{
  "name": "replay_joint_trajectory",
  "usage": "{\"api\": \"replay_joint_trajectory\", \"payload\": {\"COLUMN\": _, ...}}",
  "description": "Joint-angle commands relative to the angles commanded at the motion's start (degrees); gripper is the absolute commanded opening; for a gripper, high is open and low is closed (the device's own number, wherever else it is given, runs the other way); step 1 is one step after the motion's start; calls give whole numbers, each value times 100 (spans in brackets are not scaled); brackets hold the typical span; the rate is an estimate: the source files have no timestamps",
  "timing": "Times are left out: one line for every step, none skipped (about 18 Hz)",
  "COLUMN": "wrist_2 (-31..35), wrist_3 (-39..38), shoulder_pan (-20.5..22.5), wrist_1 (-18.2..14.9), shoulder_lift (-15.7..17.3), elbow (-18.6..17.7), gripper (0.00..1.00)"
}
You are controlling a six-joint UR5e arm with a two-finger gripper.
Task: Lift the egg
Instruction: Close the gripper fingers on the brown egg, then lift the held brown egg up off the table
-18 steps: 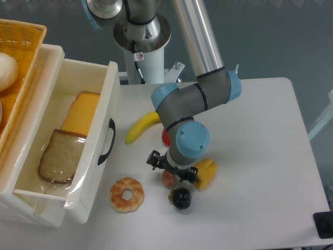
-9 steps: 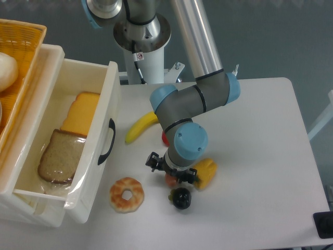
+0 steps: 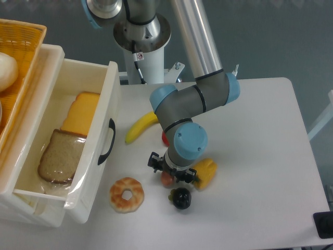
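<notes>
Hanging low over the bench (image 3: 260,135), the claw (image 3: 170,174) covers the upper part of the egg (image 3: 166,179), which sits between the doughnut (image 3: 126,194) and the yellow pepper (image 3: 206,173), just above the black fruit (image 3: 181,198). The jaws are not clamped on it; they are still mostly open. The straight-down approach probably keeps the crowding neighbours from being knocked.

The gripper (image 3: 171,173) sits almost where it was over the egg (image 3: 167,179), hiding about as much of it.
</notes>
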Motion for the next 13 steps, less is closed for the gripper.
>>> {"api": "replay_joint_trajectory", "payload": {"wrist_2": 9, "wrist_3": 0, "shoulder_pan": 0, "wrist_1": 0, "shoulder_lift": -9, "elbow": 0, "gripper": 69}}
{"api": "replay_joint_trajectory", "payload": {"wrist_2": 9, "wrist_3": 0, "shoulder_pan": 0, "wrist_1": 0, "shoulder_lift": -9, "elbow": 9, "gripper": 67}}
{"api": "replay_joint_trajectory", "payload": {"wrist_2": 9, "wrist_3": 0, "shoulder_pan": 0, "wrist_1": -9, "shoulder_lift": 0, "elbow": 9, "gripper": 62}}
{"api": "replay_joint_trajectory", "payload": {"wrist_2": 9, "wrist_3": 0, "shoulder_pan": 0, "wrist_1": -9, "shoulder_lift": 0, "elbow": 9, "gripper": 56}}
{"api": "replay_joint_trajectory", "payload": {"wrist_2": 9, "wrist_3": 0, "shoulder_pan": 0, "wrist_1": 0, "shoulder_lift": 0, "elbow": 9, "gripper": 50}}
{"api": "replay_joint_trajectory", "payload": {"wrist_2": 9, "wrist_3": 9, "shoulder_pan": 0, "wrist_1": -9, "shoulder_lift": 9, "elbow": 17, "gripper": 44}}
{"api": "replay_joint_trajectory", "payload": {"wrist_2": 0, "wrist_3": 9, "shoulder_pan": 0, "wrist_1": -9, "shoulder_lift": 26, "elbow": 44, "gripper": 33}}
{"api": "replay_joint_trajectory", "payload": {"wrist_2": 0, "wrist_3": 17, "shoulder_pan": 0, "wrist_1": -17, "shoulder_lift": 35, "elbow": 70, "gripper": 25}}
{"api": "replay_joint_trajectory", "payload": {"wrist_2": 0, "wrist_3": 18, "shoulder_pan": 0, "wrist_1": -18, "shoulder_lift": 35, "elbow": 70, "gripper": 20}}
{"api": "replay_joint_trajectory", "payload": {"wrist_2": -9, "wrist_3": 18, "shoulder_pan": 0, "wrist_1": -18, "shoulder_lift": 44, "elbow": 79, "gripper": 17}}
{"api": "replay_joint_trajectory", "payload": {"wrist_2": -9, "wrist_3": 35, "shoulder_pan": 9, "wrist_1": -18, "shoulder_lift": 44, "elbow": 88, "gripper": 17}}
{"api": "replay_joint_trajectory", "payload": {"wrist_2": -9, "wrist_3": 35, "shoulder_pan": 9, "wrist_1": -18, "shoulder_lift": 61, "elbow": 114, "gripper": 17}}
{"api": "replay_joint_trajectory", "payload": {"wrist_2": -9, "wrist_3": 61, "shoulder_pan": 9, "wrist_1": -18, "shoulder_lift": 96, "elbow": 158, "gripper": 17}}
